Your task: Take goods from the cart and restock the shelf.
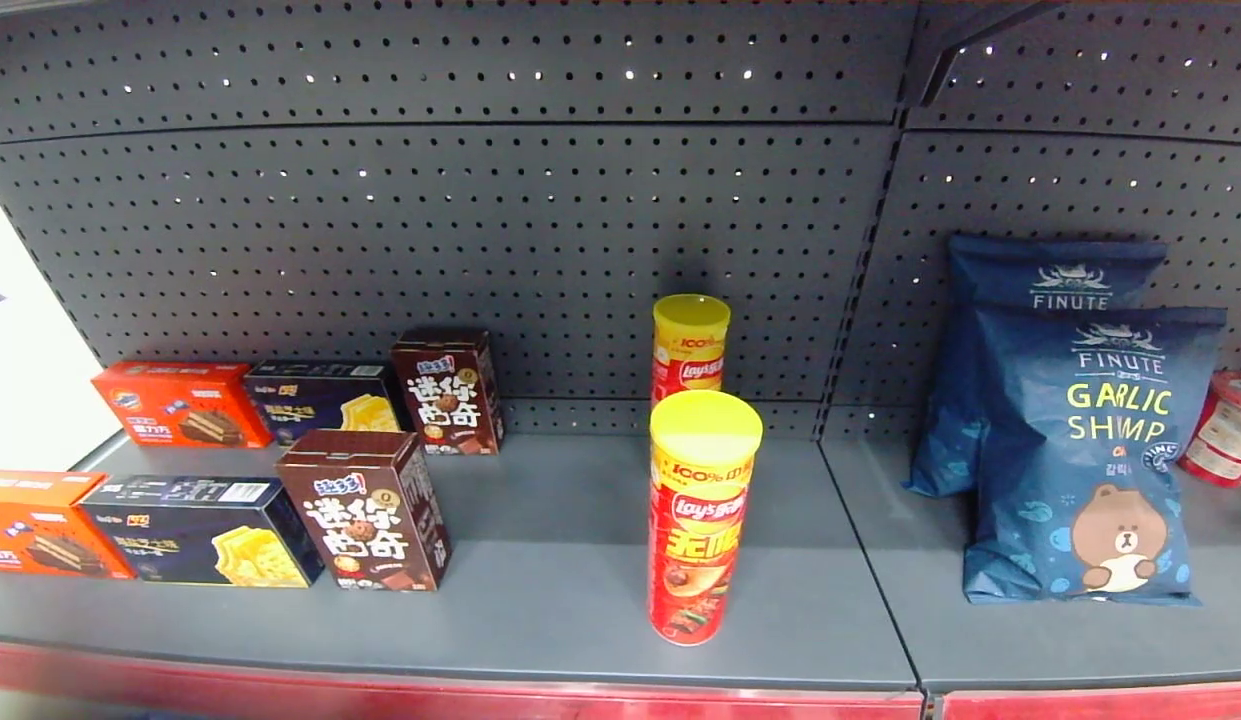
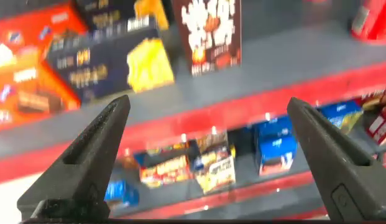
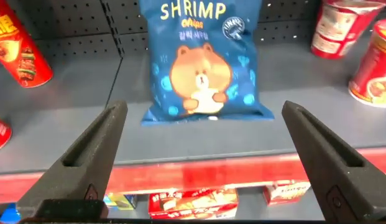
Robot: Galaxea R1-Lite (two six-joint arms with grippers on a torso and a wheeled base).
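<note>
The grey shelf [image 1: 560,560] holds two red chip cans with yellow lids, one in front [image 1: 700,520] and one behind [image 1: 689,345]. Left of them stand brown boxes [image 1: 370,510], dark blue boxes [image 1: 205,530] and orange boxes [image 1: 35,520], each in a row of two. Two blue shrimp-chip bags [image 1: 1080,450] lean on the right bay. My left gripper [image 2: 208,101] hangs open and empty before the shelf's red edge, facing the brown box [image 2: 208,31]. My right gripper [image 3: 204,107] is open and empty, facing the blue bag [image 3: 202,62].
Red cup containers [image 1: 1225,425] stand at the far right of the shelf. A perforated back panel [image 1: 480,230] closes the rear. A lower shelf with small packs [image 2: 211,165] sits under the red edge. Free board lies between the brown boxes and the cans.
</note>
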